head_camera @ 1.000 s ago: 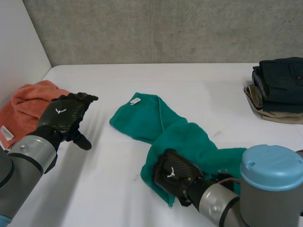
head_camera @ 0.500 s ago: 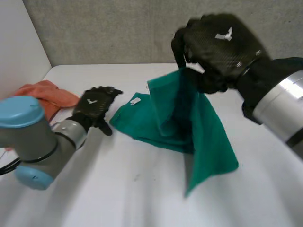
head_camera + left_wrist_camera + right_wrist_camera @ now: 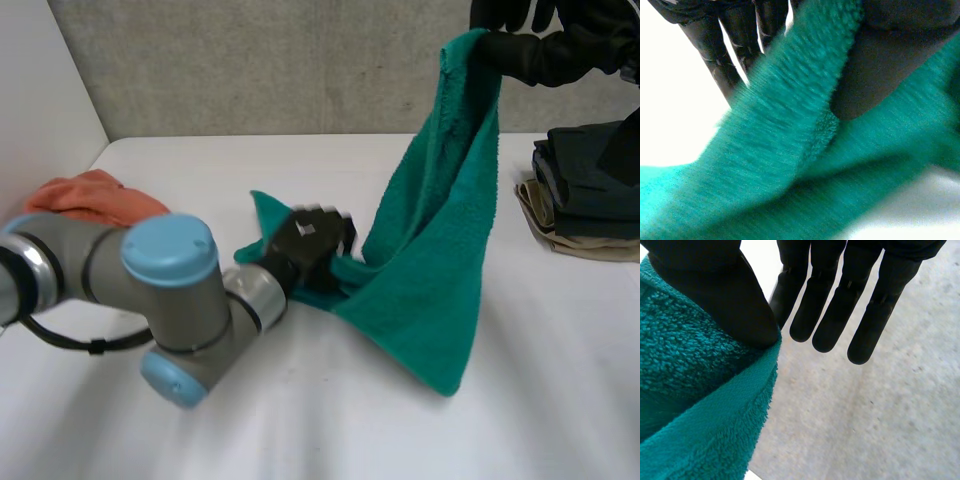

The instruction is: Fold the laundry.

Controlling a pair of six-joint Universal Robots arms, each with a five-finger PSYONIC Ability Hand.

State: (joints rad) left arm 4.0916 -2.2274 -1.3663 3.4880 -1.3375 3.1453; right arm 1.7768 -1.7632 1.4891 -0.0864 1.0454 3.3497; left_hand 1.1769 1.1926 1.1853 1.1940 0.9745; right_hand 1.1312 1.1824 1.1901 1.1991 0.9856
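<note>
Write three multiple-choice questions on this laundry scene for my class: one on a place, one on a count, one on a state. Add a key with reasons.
1. Where does the orange cloth lie?
A) at the table's left side
B) in the table's middle
C) at the table's right edge

2. How many hands hold the green towel?
A) none
B) one
C) two

3. How is the green towel placed?
A) folded flat
B) strung from the raised right hand down to the left hand near the table
C) rolled into a ball

Key:
1 A: the head view shows it by the left edge.
2 C: each wrist view shows a thumb pressed on green pile.
3 B: its top edge hangs from the right hand up high, and the left hand's fingers and thumb pinch the low end.
</note>
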